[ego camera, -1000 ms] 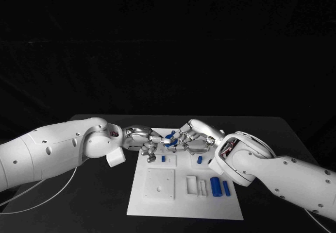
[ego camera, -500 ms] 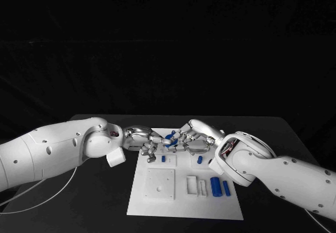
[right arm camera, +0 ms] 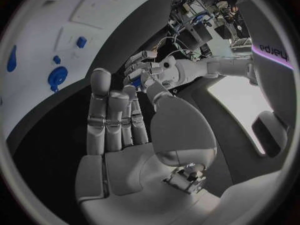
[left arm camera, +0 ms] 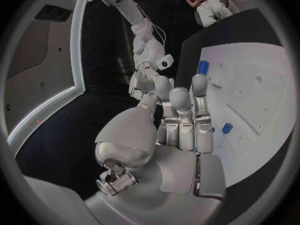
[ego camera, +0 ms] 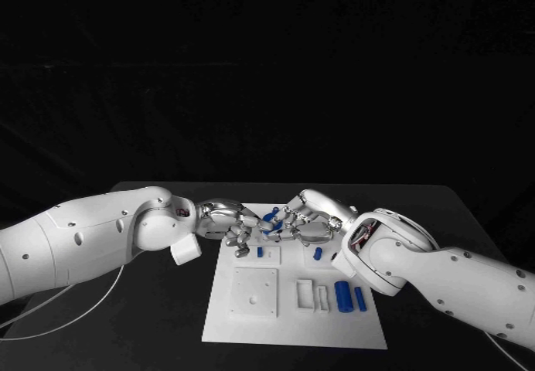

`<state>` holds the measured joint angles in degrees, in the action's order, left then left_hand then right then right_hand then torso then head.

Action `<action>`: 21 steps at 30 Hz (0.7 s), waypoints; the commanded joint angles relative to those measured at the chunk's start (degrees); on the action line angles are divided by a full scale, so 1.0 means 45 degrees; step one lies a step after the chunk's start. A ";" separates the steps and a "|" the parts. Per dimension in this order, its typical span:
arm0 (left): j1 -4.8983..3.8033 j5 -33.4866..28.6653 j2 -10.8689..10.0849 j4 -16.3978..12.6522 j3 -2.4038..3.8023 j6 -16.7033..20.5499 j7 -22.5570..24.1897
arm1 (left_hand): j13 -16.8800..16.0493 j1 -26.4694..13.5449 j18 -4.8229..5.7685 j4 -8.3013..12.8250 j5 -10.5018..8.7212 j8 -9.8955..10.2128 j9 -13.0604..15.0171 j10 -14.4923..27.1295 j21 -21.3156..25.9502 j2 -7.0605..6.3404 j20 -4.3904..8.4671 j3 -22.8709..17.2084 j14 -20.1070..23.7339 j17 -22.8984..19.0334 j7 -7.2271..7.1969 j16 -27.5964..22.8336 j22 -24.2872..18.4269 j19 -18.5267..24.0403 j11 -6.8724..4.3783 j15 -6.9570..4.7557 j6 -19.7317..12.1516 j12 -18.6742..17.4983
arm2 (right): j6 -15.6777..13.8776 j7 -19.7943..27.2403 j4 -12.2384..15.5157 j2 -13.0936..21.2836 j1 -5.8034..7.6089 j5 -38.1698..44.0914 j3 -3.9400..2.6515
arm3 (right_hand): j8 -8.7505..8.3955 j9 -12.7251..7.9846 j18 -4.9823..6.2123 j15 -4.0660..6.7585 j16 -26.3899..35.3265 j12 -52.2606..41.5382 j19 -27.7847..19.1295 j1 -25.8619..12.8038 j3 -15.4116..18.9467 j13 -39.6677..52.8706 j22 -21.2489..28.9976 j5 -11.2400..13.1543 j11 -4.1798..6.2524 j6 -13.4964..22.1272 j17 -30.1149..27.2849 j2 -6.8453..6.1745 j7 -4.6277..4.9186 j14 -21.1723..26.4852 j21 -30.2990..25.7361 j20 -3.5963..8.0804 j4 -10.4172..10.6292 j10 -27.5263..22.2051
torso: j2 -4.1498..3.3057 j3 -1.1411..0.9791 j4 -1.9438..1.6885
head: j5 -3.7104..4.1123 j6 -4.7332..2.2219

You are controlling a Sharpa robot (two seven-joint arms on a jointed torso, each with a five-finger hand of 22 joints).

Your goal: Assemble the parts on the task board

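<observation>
Head view: white task board [ego camera: 292, 325] on the black surface [ego camera: 446, 209], with both robot hands meeting over its far end. Left robot hand [ego camera: 229, 224] and right robot hand [ego camera: 303, 220] flank a blue part [ego camera: 271, 222]; which one grips it cannot be told. Seating it well probably calls for slow, aligned lowering.

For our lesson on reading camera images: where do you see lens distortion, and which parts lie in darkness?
Both wrist views are fisheye circles: the task board edges bend. Head view: straight lines stay straight; beyond the table all is black, while the white arms and board stand out brightly.
</observation>
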<state>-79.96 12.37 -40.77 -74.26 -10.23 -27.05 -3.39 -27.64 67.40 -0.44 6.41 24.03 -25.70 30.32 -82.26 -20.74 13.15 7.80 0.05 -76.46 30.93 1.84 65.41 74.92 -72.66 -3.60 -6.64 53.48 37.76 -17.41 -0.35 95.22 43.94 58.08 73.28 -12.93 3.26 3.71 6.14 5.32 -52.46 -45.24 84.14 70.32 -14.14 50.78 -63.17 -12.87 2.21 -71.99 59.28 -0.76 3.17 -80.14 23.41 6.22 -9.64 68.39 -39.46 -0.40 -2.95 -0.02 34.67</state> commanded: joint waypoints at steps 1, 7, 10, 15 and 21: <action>-0.0018 -0.0327 0.0021 -0.0038 0.0014 0.0710 0.0434 | -0.0020 -0.0172 -0.0065 0.1085 0.0711 -0.0156 0.0361 -0.0047 -0.0074 0.0016 0.0006 -0.0999 0.0027 0.0022 -0.0157 0.0090 0.0252 0.0050 -0.0082 -0.0042 0.0180 0.0040 | 0.0191 -0.0110 -0.0023 0.0011 -0.0018 0.0141 0.0008 | 0.0090 0.0042 -0.0110 0.0016 0.0082 0.0056 0.0412 0.0109 -0.0014 0.0023 -0.0003 -0.0052 0.0036 -0.0341 -0.0007 -0.0025 -0.0276 -0.0076 -0.0058 0.0076 0.0077 0.0000 | 0.0004 0.0005 -0.0010 | 0.0001 0.0011; -0.0018 -0.0532 0.0000 -0.0072 0.0009 0.1832 0.0265 | 0.0050 -0.0839 -0.0020 0.1616 0.1426 -0.0432 0.0613 0.0282 -0.0063 -0.0143 0.0022 -0.1547 0.0233 -0.0033 -0.0225 -0.0046 0.0242 0.0200 -0.0099 -0.0037 0.0392 -0.0158 | 0.0206 -0.0129 -0.0051 0.0011 -0.0018 0.0135 0.0008 | 0.0086 0.0030 -0.0069 -0.0003 0.0247 0.0098 0.0370 0.0090 0.0011 0.0013 0.0072 -0.0052 0.0012 -0.0257 -0.0126 -0.0055 -0.0244 -0.0005 -0.0288 0.0063 0.0109 -0.0075 | 0.0001 0.0006 -0.0003 | 0.0003 0.0021; -0.0018 -0.0526 -0.0024 -0.0100 0.0009 0.2315 -0.0016 | 0.0036 -0.0928 -0.0038 0.1702 0.1300 -0.0541 0.0847 0.0801 -0.0051 -0.0045 -0.0075 -0.1673 0.0614 -0.0094 -0.0174 0.0114 0.0265 0.0411 -0.0015 0.0065 0.0283 -0.0195 | 0.0135 -0.0156 -0.0062 0.0028 -0.0018 0.0089 0.0008 | 0.0081 0.0012 -0.0030 -0.0067 0.0762 0.0208 0.0250 0.0011 0.0033 -0.0049 0.0183 -0.0095 -0.0058 -0.0019 -0.0505 -0.0130 -0.0160 0.0228 -0.0522 -0.0001 0.0200 -0.0242 | -0.0004 0.0010 0.0003 | 0.0020 0.0039; -0.0018 -0.0185 -0.0059 -0.0158 0.0009 0.2804 -0.0361 | 0.0034 -0.1064 -0.0105 0.1991 0.1481 -0.0491 0.1365 0.0848 -0.0478 -0.0027 -0.0072 -0.1828 0.0682 -0.0333 -0.0204 0.0453 0.0258 0.0559 -0.0037 0.0051 0.0377 0.0010 | -0.0065 -0.0236 -0.0103 0.0058 -0.0018 -0.0041 0.0008 | 0.0077 -0.0002 0.0042 -0.0195 0.1144 0.0366 0.0141 -0.0299 0.0529 -0.0210 0.0424 -0.0244 -0.0211 0.0595 -0.0806 -0.0470 0.0031 0.0436 -0.0876 -0.0132 0.0552 -0.0523 | 0.0001 0.0005 0.0009 | 0.0008 0.0044; -0.0017 0.0186 -0.0083 -0.0239 0.0008 0.3011 -0.0609 | 0.0103 -0.1116 -0.0132 0.2153 0.1710 -0.0252 0.1510 0.0741 -0.0750 -0.0075 -0.0046 -0.1960 0.0636 -0.0513 -0.0227 0.0601 0.0238 0.0620 -0.0054 0.0019 0.0568 0.0047 | -0.0241 -0.0269 -0.0146 0.0085 -0.0018 -0.0158 0.0008 | 0.0078 -0.0018 0.0137 -0.0339 0.1271 0.0614 0.0190 -0.0137 0.1408 -0.0711 0.0769 -0.0347 -0.0383 0.1481 -0.0975 -0.0581 0.0321 0.0600 -0.1285 -0.0289 0.0981 -0.0644 | 0.0003 0.0001 -0.0007 | 0.0017 0.0050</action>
<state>-79.97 12.02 -41.19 -75.22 -10.26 -16.99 -4.92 -27.22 62.42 -0.44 9.28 31.50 -27.00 36.99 -78.58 -24.01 12.77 7.50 -2.18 -73.45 28.68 2.34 67.85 74.91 -70.31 -3.82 -6.31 54.03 37.76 -18.22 -1.75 94.50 44.33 58.07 73.01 -12.91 3.81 3.85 6.11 3.68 -46.86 -42.79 84.07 69.63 -8.09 47.75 -59.81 -14.44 0.70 -65.76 54.95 -2.97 4.47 -77.84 17.78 5.26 -5.35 65.58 -39.46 -0.37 -2.94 0.02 34.88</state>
